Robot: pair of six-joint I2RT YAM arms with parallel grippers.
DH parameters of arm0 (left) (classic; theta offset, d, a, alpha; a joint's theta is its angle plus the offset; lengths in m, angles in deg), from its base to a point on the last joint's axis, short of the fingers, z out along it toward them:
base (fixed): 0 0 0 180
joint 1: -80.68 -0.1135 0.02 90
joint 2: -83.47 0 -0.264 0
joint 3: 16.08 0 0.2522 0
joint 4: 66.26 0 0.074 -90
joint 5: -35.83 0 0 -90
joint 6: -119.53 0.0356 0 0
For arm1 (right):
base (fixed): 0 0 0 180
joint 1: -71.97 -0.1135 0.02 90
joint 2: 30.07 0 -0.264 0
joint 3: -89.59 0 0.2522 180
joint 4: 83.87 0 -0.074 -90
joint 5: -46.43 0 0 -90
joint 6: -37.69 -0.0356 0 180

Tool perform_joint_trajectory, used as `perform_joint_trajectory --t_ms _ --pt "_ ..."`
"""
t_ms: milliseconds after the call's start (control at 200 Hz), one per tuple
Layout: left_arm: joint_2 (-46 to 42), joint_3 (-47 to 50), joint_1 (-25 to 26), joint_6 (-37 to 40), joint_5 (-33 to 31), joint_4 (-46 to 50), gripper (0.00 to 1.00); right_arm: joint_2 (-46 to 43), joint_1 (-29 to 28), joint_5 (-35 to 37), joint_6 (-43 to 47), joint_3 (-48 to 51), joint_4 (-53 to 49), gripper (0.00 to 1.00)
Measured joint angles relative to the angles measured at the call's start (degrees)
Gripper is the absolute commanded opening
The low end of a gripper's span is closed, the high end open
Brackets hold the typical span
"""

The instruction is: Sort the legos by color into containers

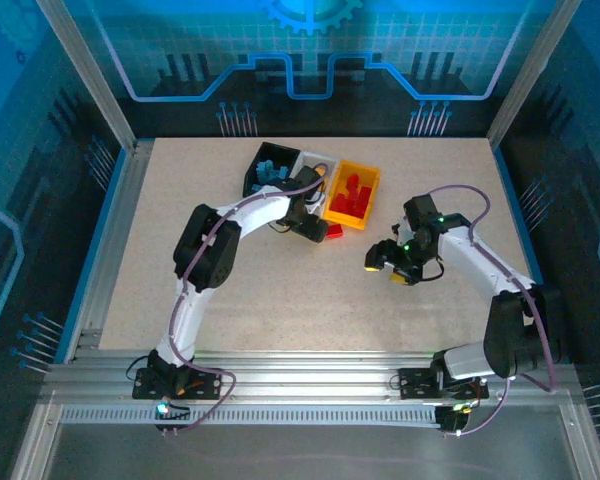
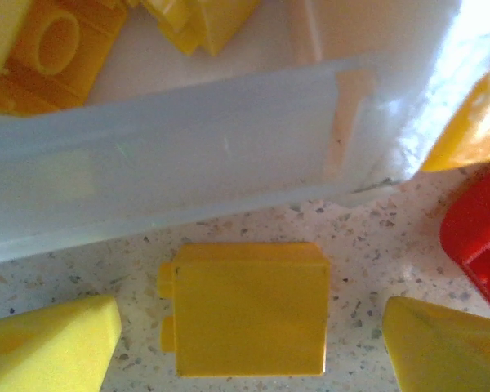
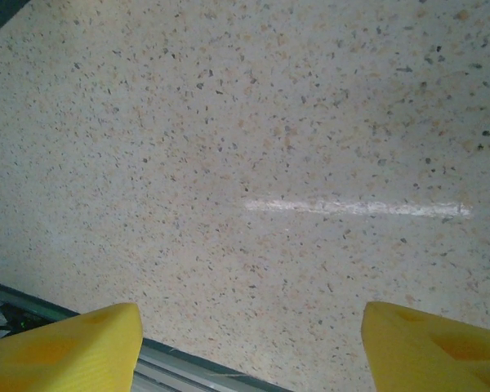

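The right hand (image 3: 249,347) hangs with its yellow fingers (image 3: 57,347) spread apart and nothing between them. It is over a bare stretch of the speckled surface (image 3: 253,122), with a metal rail (image 3: 196,371) at that view's lower edge.

Farther out, the left hand (image 2: 247,347) has its fingers apart, one on each side of a yellow lego (image 2: 245,309), with a gap on both sides. This brick is a plain, glossy block lying on the surface, its studs poking out to the left. It sits just in front of the white bin (image 2: 188,155), whose wall is translucent.

A red lego (image 2: 478,237) lies near on the right, by the corner of the orange-yellow bin (image 2: 474,122). More yellow legos (image 2: 49,49) lie inside the white bin.

From above, blue legos (image 1: 272,172) lie in the black bin (image 1: 250,180) and red ones (image 1: 352,195) in the orange-yellow bin. Open surface spreads to either side of the row.
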Motion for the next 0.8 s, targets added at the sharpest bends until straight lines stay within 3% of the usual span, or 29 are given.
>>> perform_joint_trajectory --t_ms 460,800 --pt "1.01 -1.53 -1.25 -1.18 -1.20 1.62 0.46 0.42 -0.13 -0.04 0.20 -2.05 -1.73 0.73" --pt "-5.53 9.77 -1.33 -6.38 0.70 -7.89 0.43 0.85 -0.13 -0.07 0.44 -2.08 -1.62 0.73"
